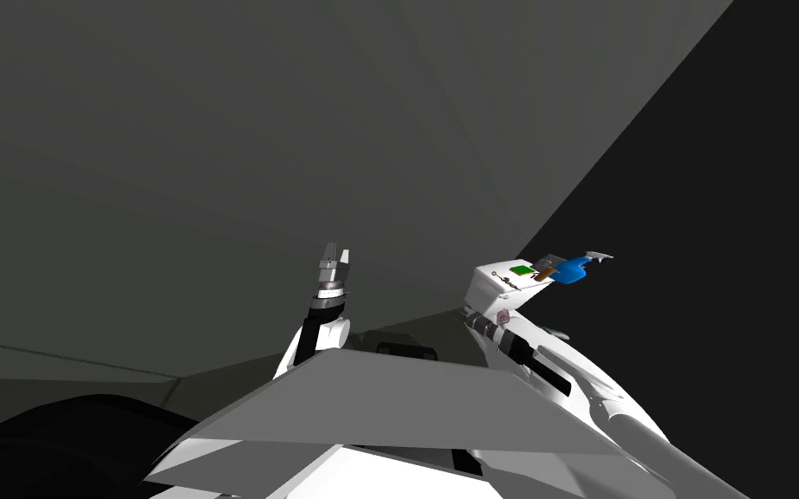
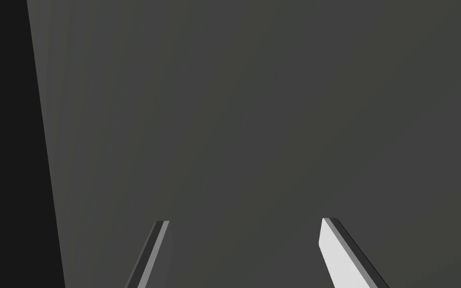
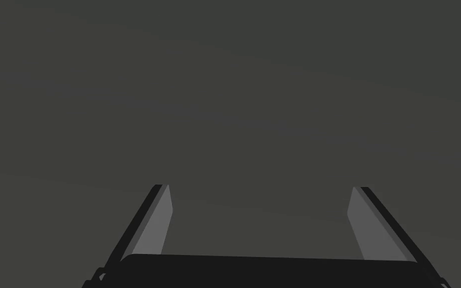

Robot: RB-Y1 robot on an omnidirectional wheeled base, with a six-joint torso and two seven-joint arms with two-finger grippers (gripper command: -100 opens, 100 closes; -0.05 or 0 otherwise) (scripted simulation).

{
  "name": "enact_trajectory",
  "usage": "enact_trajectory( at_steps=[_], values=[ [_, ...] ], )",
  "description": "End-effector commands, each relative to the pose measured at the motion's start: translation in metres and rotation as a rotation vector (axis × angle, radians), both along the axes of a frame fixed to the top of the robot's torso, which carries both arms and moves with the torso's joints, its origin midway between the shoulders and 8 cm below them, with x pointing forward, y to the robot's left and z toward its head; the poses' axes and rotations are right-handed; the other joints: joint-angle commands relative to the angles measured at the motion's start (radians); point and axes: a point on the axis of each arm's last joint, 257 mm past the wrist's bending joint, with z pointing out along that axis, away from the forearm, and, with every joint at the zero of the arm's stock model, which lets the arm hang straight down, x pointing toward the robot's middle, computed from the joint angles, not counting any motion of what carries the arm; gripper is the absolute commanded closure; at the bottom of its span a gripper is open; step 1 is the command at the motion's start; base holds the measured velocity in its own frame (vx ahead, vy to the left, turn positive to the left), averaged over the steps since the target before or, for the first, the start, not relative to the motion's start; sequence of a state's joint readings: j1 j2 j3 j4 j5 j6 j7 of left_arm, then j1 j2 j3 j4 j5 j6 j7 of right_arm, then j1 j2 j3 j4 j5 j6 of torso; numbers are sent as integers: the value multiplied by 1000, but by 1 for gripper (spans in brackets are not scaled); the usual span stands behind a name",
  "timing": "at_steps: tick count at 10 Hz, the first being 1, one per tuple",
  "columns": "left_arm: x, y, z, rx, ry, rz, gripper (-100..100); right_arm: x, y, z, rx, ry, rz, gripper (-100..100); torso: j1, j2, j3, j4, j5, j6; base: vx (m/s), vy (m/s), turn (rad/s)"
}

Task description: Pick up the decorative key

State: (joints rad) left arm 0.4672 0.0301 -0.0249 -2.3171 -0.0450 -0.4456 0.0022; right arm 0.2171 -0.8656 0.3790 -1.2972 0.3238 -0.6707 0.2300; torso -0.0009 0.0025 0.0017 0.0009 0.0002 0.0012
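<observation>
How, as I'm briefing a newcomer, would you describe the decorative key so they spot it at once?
Where the dark grey wall meets the black area sits a small white stand. On its top the decorative key lies at the wall-side end, beside a green square. Unlike the square and the blue object beyond, it is a thin dark line with a tiny ring.

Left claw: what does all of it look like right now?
The left claw has two thin, light grey blade fingers on a dark box. It is open, with nothing between them, and held up in the air. It touches nothing and stands well to the left of the white stand.
</observation>
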Motion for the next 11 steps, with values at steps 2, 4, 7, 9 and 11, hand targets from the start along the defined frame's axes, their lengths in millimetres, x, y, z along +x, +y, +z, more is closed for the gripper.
enact_trajectory(
  at_steps=[2,4,7,9,11],
  values=[
    [0,0,0,0,0,0,0,-21,-41,-30,-98,82,-10,-100,1,0,0,0,0,-1,-5,36,103],
    [0,0,0,0,0,0,0,-40,-73,-48,-180,146,-4,-100,1,0,0,0,0,-1,-8,31,105],
    [0,0,0,0,0,0,0,-64,-114,-66,-269,219,-10,-100,0,0,0,0,0,-1,-4,17,62],
    [0,0,0,0,0,0,0,-85,-146,-75,-342,278,-4,-100,-1,0,0,0,0,0,-1,13,60],
    [0,0,0,0,0,0,0,-114,-192,-84,-428,356,-24,-100,-1,0,0,0,0,0,2,14,111]
  ],
)
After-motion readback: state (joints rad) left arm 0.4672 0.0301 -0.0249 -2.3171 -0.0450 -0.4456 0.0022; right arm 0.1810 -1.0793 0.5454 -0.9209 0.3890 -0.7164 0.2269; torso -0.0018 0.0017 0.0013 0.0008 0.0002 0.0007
